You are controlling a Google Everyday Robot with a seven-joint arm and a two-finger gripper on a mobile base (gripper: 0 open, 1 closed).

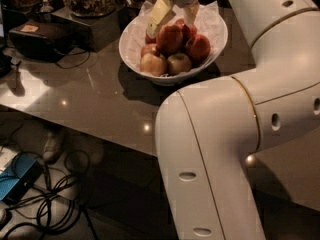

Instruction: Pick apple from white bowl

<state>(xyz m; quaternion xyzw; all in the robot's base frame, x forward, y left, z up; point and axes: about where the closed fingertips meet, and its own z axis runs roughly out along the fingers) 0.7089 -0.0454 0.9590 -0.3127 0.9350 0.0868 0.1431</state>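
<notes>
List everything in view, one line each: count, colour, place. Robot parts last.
wide paper-lined white bowl: one, white, far side of the table.
deep red round apple: one, red, top of the pile in the bowl.
other red apples: at least two, red, right and back of the bowl.
pale yellow-green apples: two, front of the bowl.
glossy dark table: one, grey-brown, under the bowl.
black box: one, black, table's left end.
tangled cables: several, black, floor, lower left.
flat blue object: one, blue, floor, beside the cables.
robot arm: one, white, right foreground.
two-finger gripper: one, cream fingers apart, over the deep red apple.
</notes>
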